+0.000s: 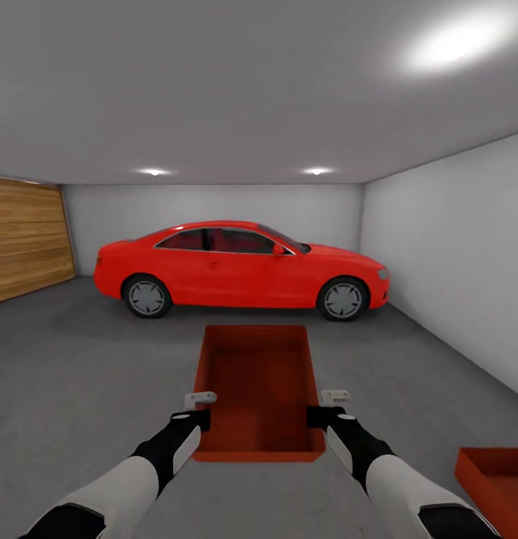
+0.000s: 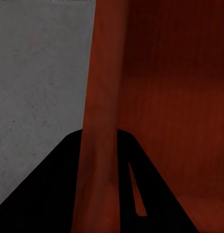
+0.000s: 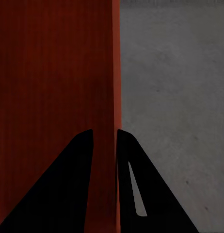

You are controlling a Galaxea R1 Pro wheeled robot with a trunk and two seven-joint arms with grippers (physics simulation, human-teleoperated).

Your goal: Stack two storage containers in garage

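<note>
Gripping opposite side walls, the left end effector (image 1: 201, 408) and right end effector (image 1: 326, 406) are clenched on a storage container (image 1: 260, 374) held above the garage floor (image 1: 79, 374). A second container (image 1: 498, 471) rests near right; stacking calls for carrying rightward and aligning above it.

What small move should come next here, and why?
Probably carry the held bin right and over the second bin on the garage floor. Left tool and right tool each clamp a side wall, so it's ready to stack.
</note>
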